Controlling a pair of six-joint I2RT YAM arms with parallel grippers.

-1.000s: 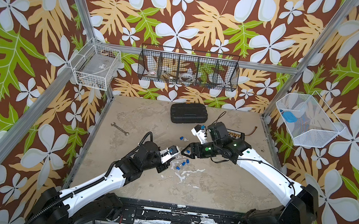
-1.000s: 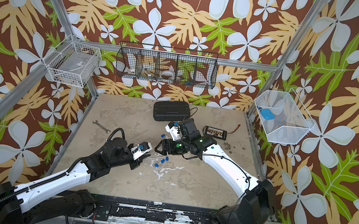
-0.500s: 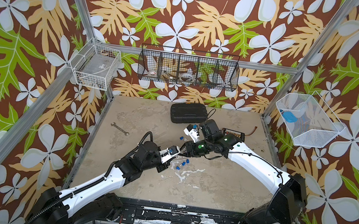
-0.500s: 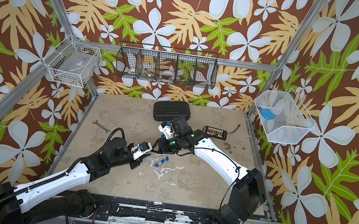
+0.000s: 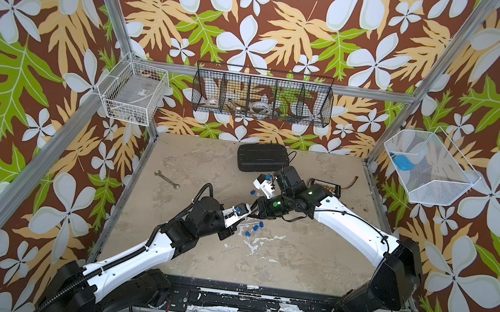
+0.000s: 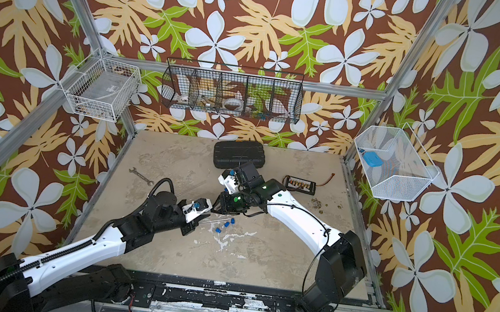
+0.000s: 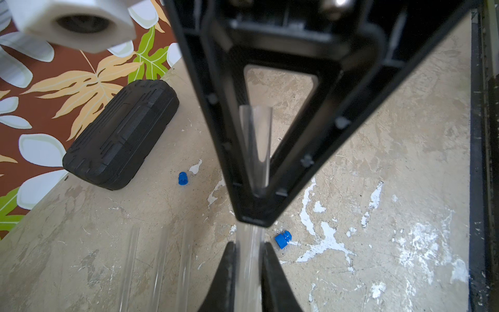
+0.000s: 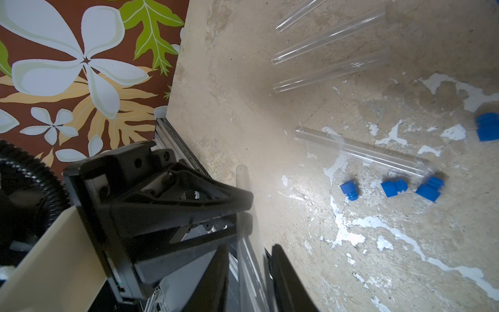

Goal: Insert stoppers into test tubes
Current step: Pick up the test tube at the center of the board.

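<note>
Left claw clamped tight on held tube, lifted off the table, on the robot's side of the black case. Right claw at the same tube from the opposite way, tip to tip with the left one, fingers close in on both sides of the glass. Real pinch or thin gap: can't tell. Loose tubes flat on the table, three roughly side by side, a fourth lying alone. Three stoppers in a short row just beside that fourth tube, farther from the case than the claws. One more stopper between the case and the claws. Wrench to the case's left and nearer the robot, well apart from everything else.
</note>
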